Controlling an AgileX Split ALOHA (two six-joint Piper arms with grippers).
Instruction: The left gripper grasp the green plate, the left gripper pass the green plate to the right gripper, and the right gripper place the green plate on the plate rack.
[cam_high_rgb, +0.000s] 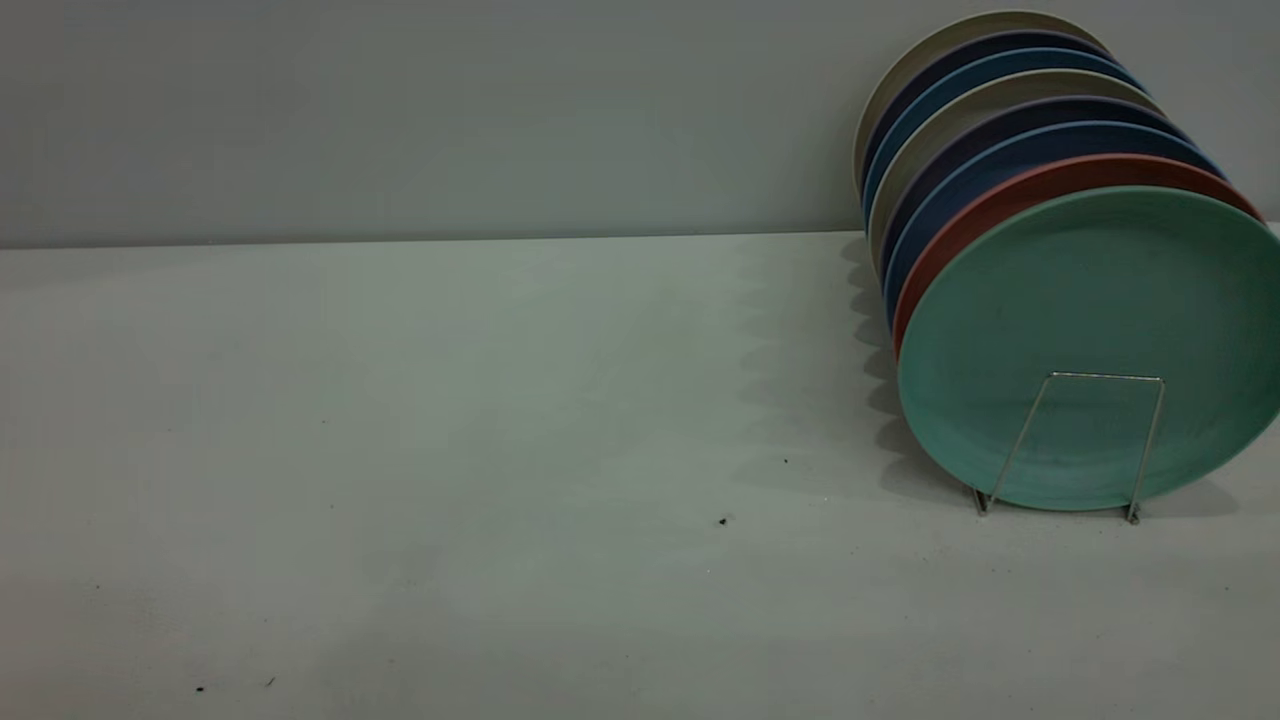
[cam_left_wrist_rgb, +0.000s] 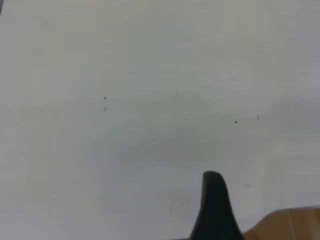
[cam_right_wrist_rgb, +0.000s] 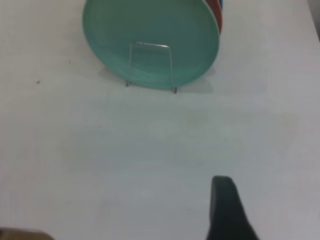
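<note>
The green plate (cam_high_rgb: 1090, 300) stands upright at the front of the plate rack (cam_high_rgb: 1100, 378), at the right of the table, leaning against the plates behind it. It also shows in the right wrist view (cam_right_wrist_rgb: 150, 25), behind the rack's front wire loop (cam_right_wrist_rgb: 150, 45). My right gripper (cam_right_wrist_rgb: 227, 210) shows only as a black tip over bare table, well apart from the plate and holding nothing I can see. My left gripper (cam_left_wrist_rgb: 214, 210) shows only as a black tip over bare table, with no plate in its view. Neither arm appears in the exterior view.
Behind the green plate stand a salmon-pink plate (cam_high_rgb: 1000, 195), several blue plates (cam_high_rgb: 960, 180) and beige plates (cam_high_rgb: 930, 60). The white table (cam_high_rgb: 500, 450) runs back to a grey wall. A wooden edge (cam_left_wrist_rgb: 290, 225) shows beside the left gripper.
</note>
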